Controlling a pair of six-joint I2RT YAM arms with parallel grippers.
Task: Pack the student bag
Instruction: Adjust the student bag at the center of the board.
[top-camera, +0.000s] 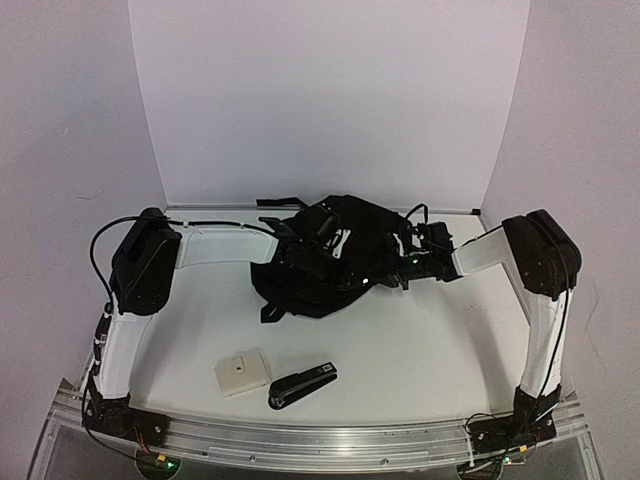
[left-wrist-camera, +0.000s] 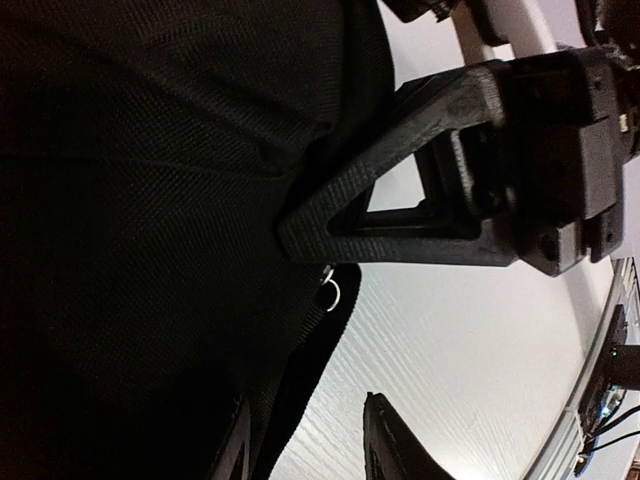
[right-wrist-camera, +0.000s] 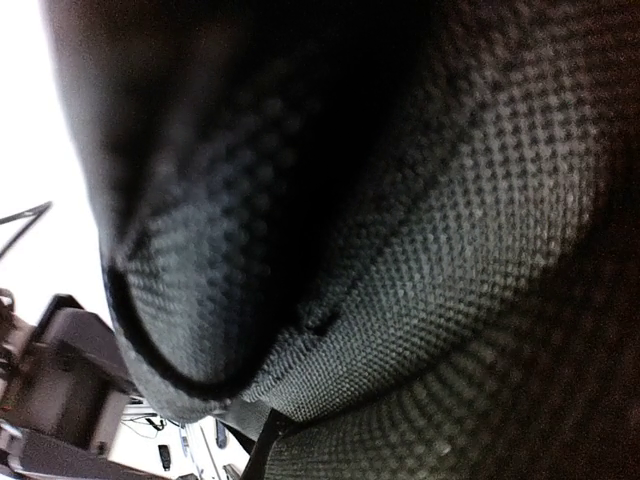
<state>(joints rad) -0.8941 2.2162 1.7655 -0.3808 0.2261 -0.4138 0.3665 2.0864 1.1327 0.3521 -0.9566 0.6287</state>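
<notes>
The student bag (top-camera: 320, 270), a black fabric backpack, lies crumpled at the middle back of the table. My left gripper (top-camera: 303, 236) reaches onto its top left part. In the left wrist view the bag (left-wrist-camera: 140, 220) fills the left side, and my left gripper (left-wrist-camera: 305, 425) is open, with a black strap edge beside its left finger and bare table before the right one. My right gripper (top-camera: 402, 266) is at the bag's right edge. Its fingertips (left-wrist-camera: 292, 232) are pinched into the fabric. In the right wrist view the woven fabric (right-wrist-camera: 420, 250) covers nearly everything.
A black stapler (top-camera: 302, 384) and a small white box (top-camera: 242, 372) lie near the front of the table, left of centre. A small metal ring (left-wrist-camera: 331, 291) hangs at the bag's edge. White walls stand behind and at both sides.
</notes>
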